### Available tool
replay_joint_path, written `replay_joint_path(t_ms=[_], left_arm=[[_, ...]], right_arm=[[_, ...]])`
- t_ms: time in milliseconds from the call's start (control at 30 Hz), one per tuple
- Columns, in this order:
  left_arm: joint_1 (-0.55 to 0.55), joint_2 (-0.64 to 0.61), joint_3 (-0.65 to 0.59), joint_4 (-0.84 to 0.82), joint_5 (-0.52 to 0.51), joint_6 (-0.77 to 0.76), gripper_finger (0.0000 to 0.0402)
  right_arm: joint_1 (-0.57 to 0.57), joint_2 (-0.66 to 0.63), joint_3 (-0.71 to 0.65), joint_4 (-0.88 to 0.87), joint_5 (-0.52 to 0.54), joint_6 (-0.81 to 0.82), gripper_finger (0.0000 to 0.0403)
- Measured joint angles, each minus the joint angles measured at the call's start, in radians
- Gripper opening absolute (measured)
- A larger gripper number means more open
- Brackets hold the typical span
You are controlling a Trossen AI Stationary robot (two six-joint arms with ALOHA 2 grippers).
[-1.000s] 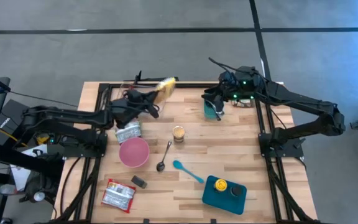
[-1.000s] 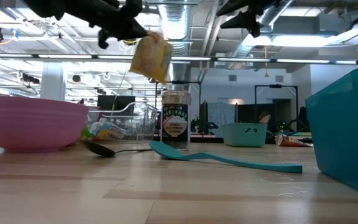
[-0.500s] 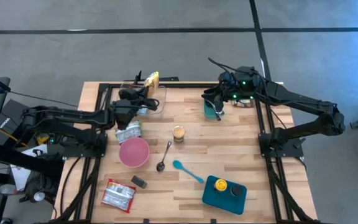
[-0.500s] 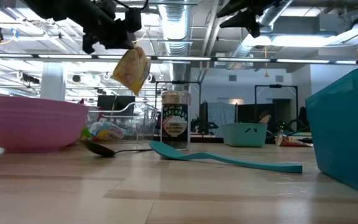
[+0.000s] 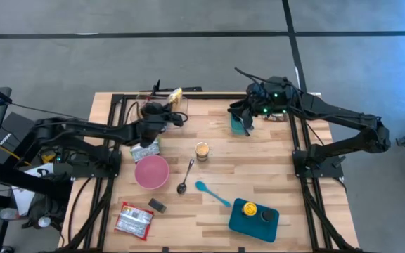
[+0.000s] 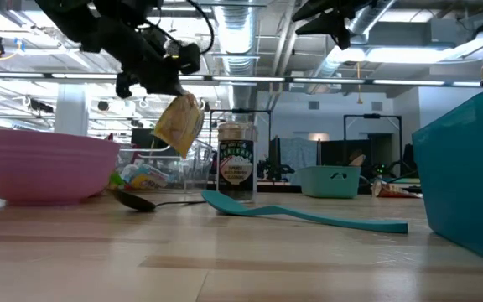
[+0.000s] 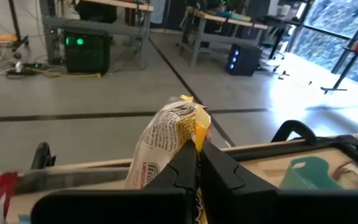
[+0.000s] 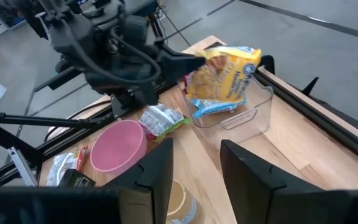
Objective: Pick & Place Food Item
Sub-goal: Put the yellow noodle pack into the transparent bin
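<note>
- Since a second ago the yellow packet (image 5: 175, 96) has swung from the table's far middle edge leftward and now hangs lower, over the clear bin (image 5: 162, 111) at the far left of the wooden table (image 5: 259, 169).
- Left gripper (image 5: 172, 117) is clamped tight on the packet's upper corner; the left wrist view shows its fingers pressed together on the packet (image 7: 169, 140), whose long axis tilts away from the fingers.
- Right gripper (image 5: 245, 121) hovers over the small teal cup (image 5: 239, 124) at the table's far right; the right wrist view shows its two fingers parted with nothing between them.
- The low view shows the packet (image 6: 178, 125) clear of the table, slanted, with its free end lower.
- Only the right wrist view looks into the clear bin (image 8: 252, 116): another wrapped packet lies inside, under the held one (image 8: 224, 74).
- Nearer on the table: a teal block (image 5: 254, 217), a pink bowl (image 5: 151, 171), a red snack bag (image 5: 133, 220), a teal spoon (image 5: 211, 192), a metal spoon (image 5: 185, 177), a small jar (image 5: 202, 151).
</note>
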Motion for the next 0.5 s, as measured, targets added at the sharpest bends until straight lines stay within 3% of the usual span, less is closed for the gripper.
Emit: replay_joint_path(t_ms=[500], left_arm=[[0.038, 0.146, 0.0, 0.005, 0.006, -0.173, 0.0]], right_arm=[[0.011, 0.0, 0.0, 0.0, 0.0, 0.0, 0.0127]])
